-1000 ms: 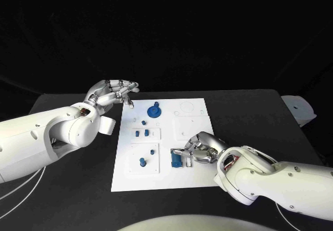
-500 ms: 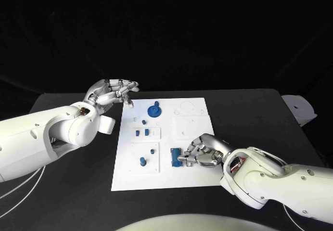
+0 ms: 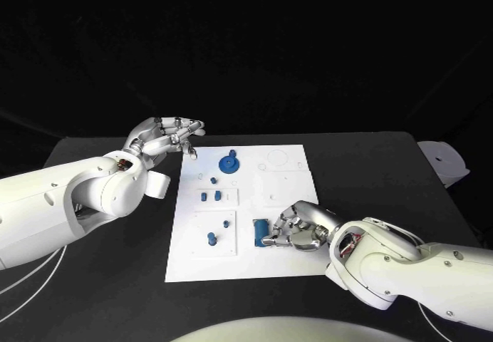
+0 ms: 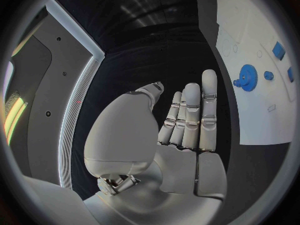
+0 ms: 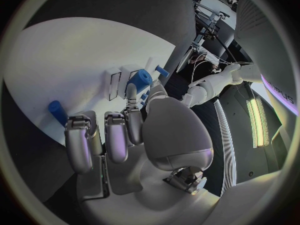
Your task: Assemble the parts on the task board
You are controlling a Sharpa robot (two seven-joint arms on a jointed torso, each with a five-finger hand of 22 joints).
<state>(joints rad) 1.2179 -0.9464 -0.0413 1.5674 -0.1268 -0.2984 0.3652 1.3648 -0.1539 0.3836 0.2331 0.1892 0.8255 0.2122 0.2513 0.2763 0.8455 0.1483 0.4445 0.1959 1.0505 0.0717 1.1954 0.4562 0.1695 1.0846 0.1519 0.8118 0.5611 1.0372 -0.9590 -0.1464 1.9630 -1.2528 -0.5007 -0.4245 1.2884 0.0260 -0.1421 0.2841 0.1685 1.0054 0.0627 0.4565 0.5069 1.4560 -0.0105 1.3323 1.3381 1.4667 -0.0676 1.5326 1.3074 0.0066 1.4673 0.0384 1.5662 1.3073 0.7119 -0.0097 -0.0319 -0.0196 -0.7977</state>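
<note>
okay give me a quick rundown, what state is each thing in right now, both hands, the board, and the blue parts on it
Left hand: raised at the board's far left corner, fingers apart, holding nothing.
Right hand: fingers curled onto the blue block; a firm grip cannot be confirmed.
Blue block: lying on the board at the right hand's fingers.
Blue gear: lying flat near the far edge.
Small blue pegs: standing in the middle panel.
Task board: flat on the table.

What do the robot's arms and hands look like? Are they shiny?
Yes! Both arms have smooth, rounded white shells. The left hand and right hand are shiny silver metal with jointed fingers. Thin white cables trail from the left arm, and reddish wiring peeks out at the right wrist.
</note>
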